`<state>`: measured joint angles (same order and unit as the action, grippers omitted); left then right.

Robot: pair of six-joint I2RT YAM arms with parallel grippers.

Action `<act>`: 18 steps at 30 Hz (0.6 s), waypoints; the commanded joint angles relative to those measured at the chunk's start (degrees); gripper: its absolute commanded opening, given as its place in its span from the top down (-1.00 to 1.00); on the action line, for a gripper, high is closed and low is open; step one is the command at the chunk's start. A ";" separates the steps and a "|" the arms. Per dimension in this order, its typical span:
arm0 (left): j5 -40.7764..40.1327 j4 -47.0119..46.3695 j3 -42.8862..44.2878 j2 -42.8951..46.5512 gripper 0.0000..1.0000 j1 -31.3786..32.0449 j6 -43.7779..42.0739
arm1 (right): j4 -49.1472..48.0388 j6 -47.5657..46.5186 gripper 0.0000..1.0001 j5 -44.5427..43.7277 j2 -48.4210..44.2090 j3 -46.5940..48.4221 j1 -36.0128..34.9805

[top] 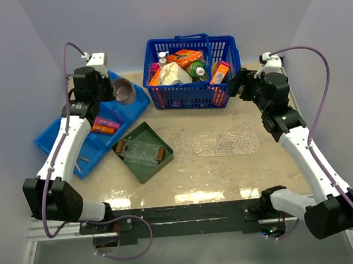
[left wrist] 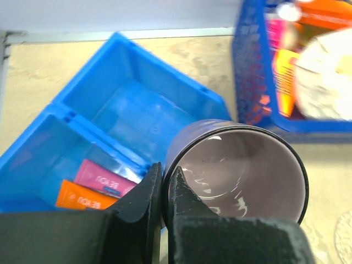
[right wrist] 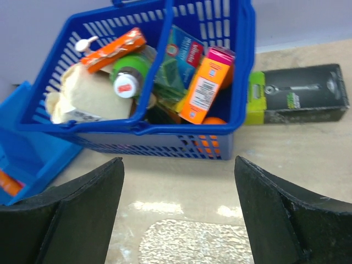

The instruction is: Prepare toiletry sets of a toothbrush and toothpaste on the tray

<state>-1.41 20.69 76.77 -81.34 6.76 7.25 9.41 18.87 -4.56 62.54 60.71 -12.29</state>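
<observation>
The clear tray [top: 141, 151] with brown wooden handles lies on a dark green square tray [top: 144, 170] in the middle left. The pink toothpaste tube [left wrist: 102, 178] and the orange one [left wrist: 81, 197] lie side by side in the blue divided bin [top: 58, 137], and both show in the top view [top: 103, 125]. My left gripper [left wrist: 164, 177] is shut on the rim of a purple mug [left wrist: 242, 170], one finger inside and one outside, at the bin's far right edge [top: 114, 89]. My right gripper [right wrist: 179, 163] is open and empty above the table. I cannot make out a toothbrush clearly.
A blue basket [top: 192, 69] full of packets and bottles stands at the back centre, right in front of my right gripper [right wrist: 148, 132]. A black razor box [right wrist: 300, 93] lies to its right. A clear textured mat [top: 226, 143] lies on the table at centre right.
</observation>
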 commanded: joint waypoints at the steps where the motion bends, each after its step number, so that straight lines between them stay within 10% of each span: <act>1: -1.49 -3.73 -1.18 4.26 1.00 6.49 -1.01 | -1.15 -0.41 -0.67 0.61 1.17 4.33 -6.04; 18: -3.43 2.16 0.83 1.80 1.00 25.22 -1.89 | -1.85 -1.03 -0.45 -3.79 13.92 13.21 -27.42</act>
<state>-4.54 25.89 74.98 -79.13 29.26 6.15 9.34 17.80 -7.94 76.03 69.84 -37.69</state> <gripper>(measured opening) 0.067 0.750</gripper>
